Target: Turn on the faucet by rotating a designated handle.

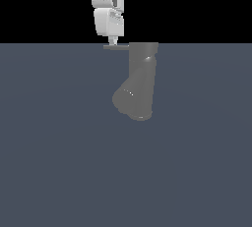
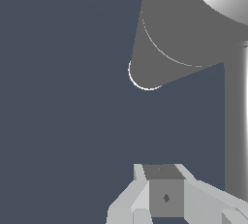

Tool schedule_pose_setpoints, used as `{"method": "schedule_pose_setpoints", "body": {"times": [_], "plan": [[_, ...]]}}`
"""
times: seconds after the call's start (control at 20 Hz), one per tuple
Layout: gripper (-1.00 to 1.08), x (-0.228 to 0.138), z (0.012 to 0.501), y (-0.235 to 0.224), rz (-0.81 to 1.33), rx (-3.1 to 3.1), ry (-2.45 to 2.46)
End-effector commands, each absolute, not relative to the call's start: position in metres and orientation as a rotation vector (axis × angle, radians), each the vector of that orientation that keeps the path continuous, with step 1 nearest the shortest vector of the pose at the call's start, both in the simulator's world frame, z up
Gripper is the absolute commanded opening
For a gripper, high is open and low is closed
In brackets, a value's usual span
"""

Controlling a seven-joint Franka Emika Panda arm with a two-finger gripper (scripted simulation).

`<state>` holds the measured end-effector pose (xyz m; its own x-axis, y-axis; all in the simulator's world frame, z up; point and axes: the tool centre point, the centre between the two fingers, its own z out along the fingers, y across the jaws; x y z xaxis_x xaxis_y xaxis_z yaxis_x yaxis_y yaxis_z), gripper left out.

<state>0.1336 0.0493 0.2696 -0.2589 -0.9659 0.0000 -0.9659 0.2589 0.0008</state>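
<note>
Half-hidden gripper [image 1: 112, 42] meets handle [image 1: 116, 46]; its jaw gap is unreadable

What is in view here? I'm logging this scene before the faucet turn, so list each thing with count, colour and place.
faucet: one, dull grey, upright on the floor, centre of the exterior view, with a fat stub angling down toward that view's left.
handle: one, grey, thin bar sticking out sideways from the faucet's top, toward the exterior view's left.
floor: one, dark blue-grey, flat, under everything.
arm: one, white, coming down from above.
tool: one, light grey, tip just above the handle; open or shut not discernible.
</note>
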Motion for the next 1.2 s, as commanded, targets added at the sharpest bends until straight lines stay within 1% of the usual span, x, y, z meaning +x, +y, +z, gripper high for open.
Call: {"method": "schedule_pose_setpoints", "body": {"times": [0.0, 1.15], "plan": [[-1.00, 0.130, 0.270, 0.050, -0.001, 1.912, -2.492], [-1.00, 0.074, 0.270, 0.062, -0.001, 1.912, -2.492]]}}
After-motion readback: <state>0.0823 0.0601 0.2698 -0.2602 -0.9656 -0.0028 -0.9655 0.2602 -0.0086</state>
